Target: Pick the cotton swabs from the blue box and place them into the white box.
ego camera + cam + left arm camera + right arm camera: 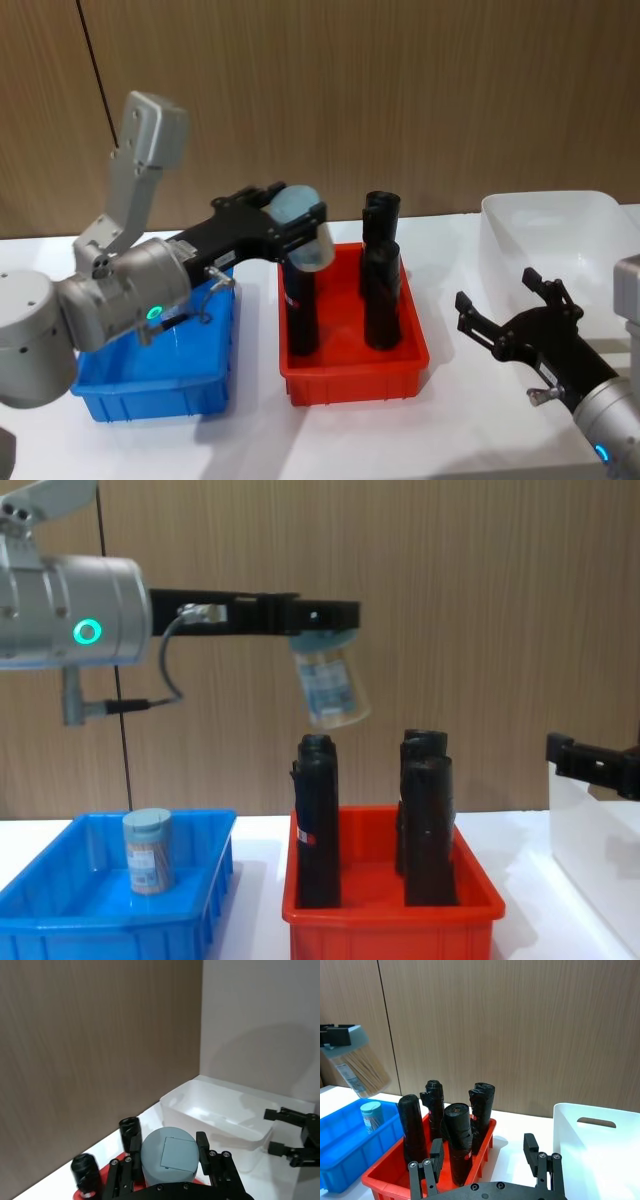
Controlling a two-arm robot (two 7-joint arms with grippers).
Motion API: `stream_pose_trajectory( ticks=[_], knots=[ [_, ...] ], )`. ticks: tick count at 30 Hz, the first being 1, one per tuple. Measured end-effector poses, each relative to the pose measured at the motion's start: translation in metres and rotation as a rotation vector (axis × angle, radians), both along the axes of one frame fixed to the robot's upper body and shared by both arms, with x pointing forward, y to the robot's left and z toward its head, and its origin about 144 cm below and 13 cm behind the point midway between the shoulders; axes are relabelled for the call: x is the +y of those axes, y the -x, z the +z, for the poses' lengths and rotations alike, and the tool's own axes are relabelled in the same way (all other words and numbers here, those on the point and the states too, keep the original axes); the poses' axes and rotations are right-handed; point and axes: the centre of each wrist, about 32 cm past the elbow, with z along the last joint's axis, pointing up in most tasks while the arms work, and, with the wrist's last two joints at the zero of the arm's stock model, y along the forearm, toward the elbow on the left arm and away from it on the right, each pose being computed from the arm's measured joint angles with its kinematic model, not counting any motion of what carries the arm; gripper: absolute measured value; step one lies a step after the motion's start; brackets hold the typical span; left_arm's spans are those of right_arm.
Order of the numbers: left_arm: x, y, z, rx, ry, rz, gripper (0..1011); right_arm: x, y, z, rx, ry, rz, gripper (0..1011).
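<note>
Hanging tilted, lid uppermost, one swab jar is pinched at its lid by the left gripper, high over the red bin and black rolls. The white box lies farther to the robot's right. The right gripper hovers beside it, fingers spread. A second jar stands upright in the blue box.

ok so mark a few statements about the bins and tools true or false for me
1. The left tool grips a cotton swab jar by its lid, above the red bin. True.
2. The blue box holds no jar. False: a second jar stands upright in the blue box.
3. The right tool is shut on a black roll. False: the right tool is open, holding nothing, near the white box.
4. Four black rolls stand in the red bin. True.
</note>
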Motion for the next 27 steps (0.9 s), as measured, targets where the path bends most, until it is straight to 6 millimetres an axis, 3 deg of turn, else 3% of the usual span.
stream_pose_trajectory(
  ticks=[27],
  knots=[
    [-0.018,-0.01,0.011,-0.001,0.022,-0.104,665,0.002,-0.002,0.003,-0.001,0.035,0.013,1001]
  ],
)
